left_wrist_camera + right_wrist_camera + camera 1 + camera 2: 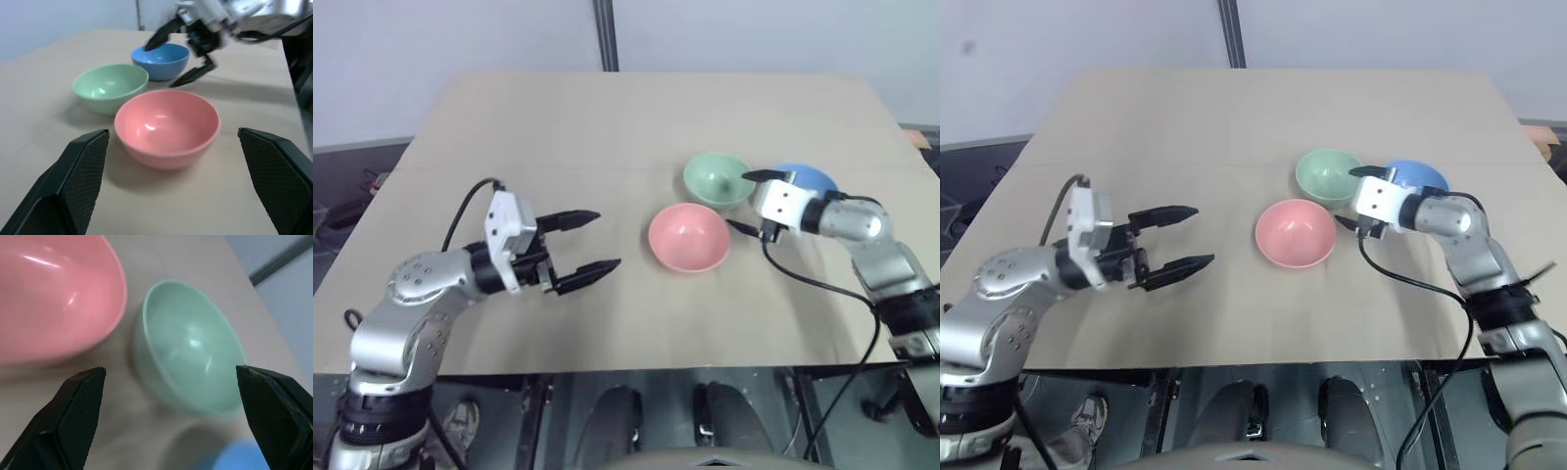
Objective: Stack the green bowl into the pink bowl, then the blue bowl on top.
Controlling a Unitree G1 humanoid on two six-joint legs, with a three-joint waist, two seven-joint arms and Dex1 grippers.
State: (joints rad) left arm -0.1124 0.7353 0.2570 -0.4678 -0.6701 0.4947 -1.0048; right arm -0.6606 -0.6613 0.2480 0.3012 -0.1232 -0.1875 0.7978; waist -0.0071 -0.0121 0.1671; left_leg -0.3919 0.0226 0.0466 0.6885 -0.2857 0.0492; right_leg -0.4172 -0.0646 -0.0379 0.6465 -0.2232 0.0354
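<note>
Three bowls stand upright and apart on the right half of the table. The pink bowl (pixel 689 237) is nearest me, the green bowl (pixel 717 179) lies just behind it, and the blue bowl (pixel 808 179) is to the right of the green one. My right gripper (pixel 744 201) is open and empty. It hovers between the green and blue bowls, pointing left at the green bowl (pixel 195 362) and covering part of the blue one. My left gripper (pixel 607 240) is open and empty, left of the pink bowl (pixel 166 125) and pointing toward it with a gap between.
The bowls rest on a tan table (pixel 558 127) whose front edge runs just before my arms. A dark vertical pole (pixel 604 34) rises behind the far edge. Black cables hang from both wrists.
</note>
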